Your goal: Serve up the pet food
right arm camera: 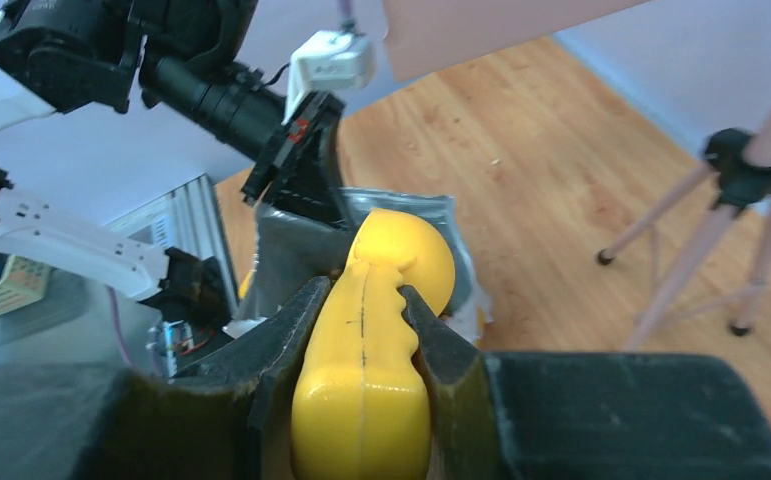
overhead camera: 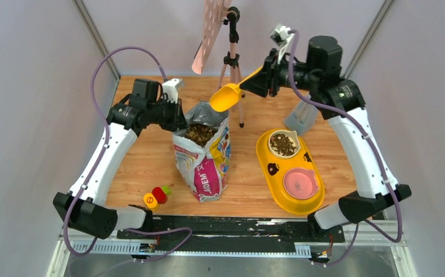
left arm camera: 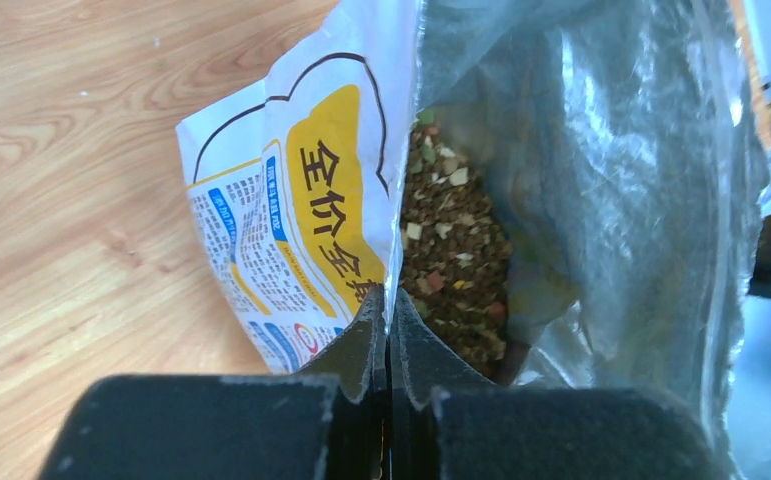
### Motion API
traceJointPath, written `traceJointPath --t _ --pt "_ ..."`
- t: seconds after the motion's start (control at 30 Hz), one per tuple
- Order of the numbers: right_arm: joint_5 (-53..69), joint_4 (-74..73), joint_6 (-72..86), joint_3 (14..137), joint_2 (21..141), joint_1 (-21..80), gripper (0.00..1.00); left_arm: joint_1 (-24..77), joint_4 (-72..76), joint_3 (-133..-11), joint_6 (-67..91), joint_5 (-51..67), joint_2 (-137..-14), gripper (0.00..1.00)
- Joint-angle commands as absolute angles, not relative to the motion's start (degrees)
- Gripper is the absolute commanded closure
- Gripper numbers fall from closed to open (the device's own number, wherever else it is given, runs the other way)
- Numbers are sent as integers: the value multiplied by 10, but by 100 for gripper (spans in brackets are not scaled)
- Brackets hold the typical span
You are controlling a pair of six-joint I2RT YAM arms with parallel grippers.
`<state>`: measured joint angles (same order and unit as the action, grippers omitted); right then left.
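1. At the mouth of the bag [overhead camera: 205, 167], my left gripper [overhead camera: 176, 118] is pinched tight on the rim, jaws closed flat on the paper edge; that pull holds the mouth open.
2. My right gripper [overhead camera: 260, 81] clamps the handle of the yellow scoop [overhead camera: 227, 97], a finger on each side of it; the scoop's bowl hangs just above the bag's mouth, sloping down toward it, and I see no kibble in it.
3. The pet food [overhead camera: 199, 134] lies as a brown heap inside the bag, its surface below the rim; a smaller portion already sits in the white bowl [overhead camera: 292, 134] of the yellow feeder [overhead camera: 264, 151] to the right; the pink bowl [overhead camera: 300, 183] beside it shows none.
4. The step in hand, as I judge it, is another dip; I should bring the scoop down through the middle of the opening, away from the foil wall and from my left fingers.
5. The left pinch must be firm and steady; if the rim slips, the mouth may fold shut or the bag may tip.
6. I should push the scoop's lip into the heap at a shallow angle, then level it before lifting; a modest load travels better than a heaped one.
7. The carry to the white bowl crosses the table [overhead camera: 145, 161]; slow and level is safer; I should tip only once over the bowl.
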<state>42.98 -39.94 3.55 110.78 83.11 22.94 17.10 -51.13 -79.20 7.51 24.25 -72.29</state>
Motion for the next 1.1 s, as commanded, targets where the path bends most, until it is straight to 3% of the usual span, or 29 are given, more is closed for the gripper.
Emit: traceJointPath --t 0.0,0.17,0.3,0.57,0.87,1.07 --pt "412 -384 75 1138 869 273 100 173 -396 -903 187 326 -748 100" --pt "309 -430 62 1142 911 318 100 173 -398 -921 179 321 -760 100" --pt "200 -452 53 1136 932 357 100 173 -346 -869 222 373 -742 100" --pt "107 -499 79 1159 985 399 100 173 -265 -843 277 459 -740 100" --pt "93 -506 36 1160 1019 417 100 173 -268 -835 269 448 -730 100" --pt "96 -465 -18 1088 1010 431 100 173 -268 -836 266 443 -734 100"
